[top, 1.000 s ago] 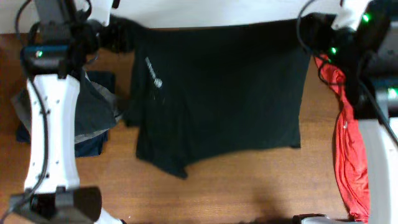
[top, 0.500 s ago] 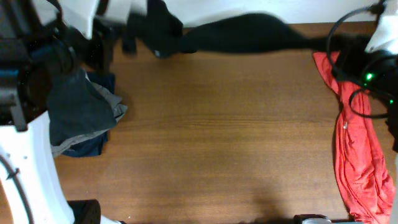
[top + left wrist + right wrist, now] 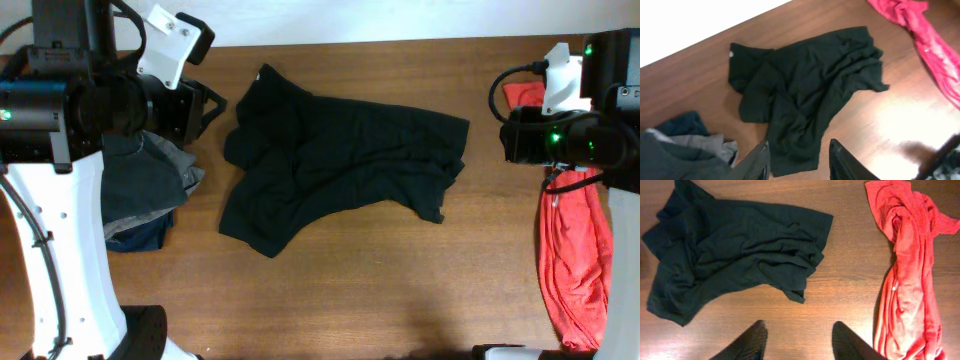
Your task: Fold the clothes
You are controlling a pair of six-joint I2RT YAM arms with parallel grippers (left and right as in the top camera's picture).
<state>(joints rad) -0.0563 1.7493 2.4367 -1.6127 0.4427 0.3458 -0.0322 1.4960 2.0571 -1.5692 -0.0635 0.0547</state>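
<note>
Two grippers hang empty over the wooden table (image 3: 400, 300), fingers partly open: the left gripper (image 3: 799, 148) at the bottom of its wrist view, the right gripper (image 3: 800, 327) likewise. Beyond them the black T-shirt (image 3: 335, 165) lies crumpled at centre frame overhead. Farther out, a red-orange shirt (image 3: 565, 270) lines the right edge, and grey and navy pieces (image 3: 140, 190) are heaped at left.

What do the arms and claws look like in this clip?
The left arm and right arm have white links, black joint housings with green lights, and looping black cables. The left claw and right claw each show two dark, tapered fingers.
</note>
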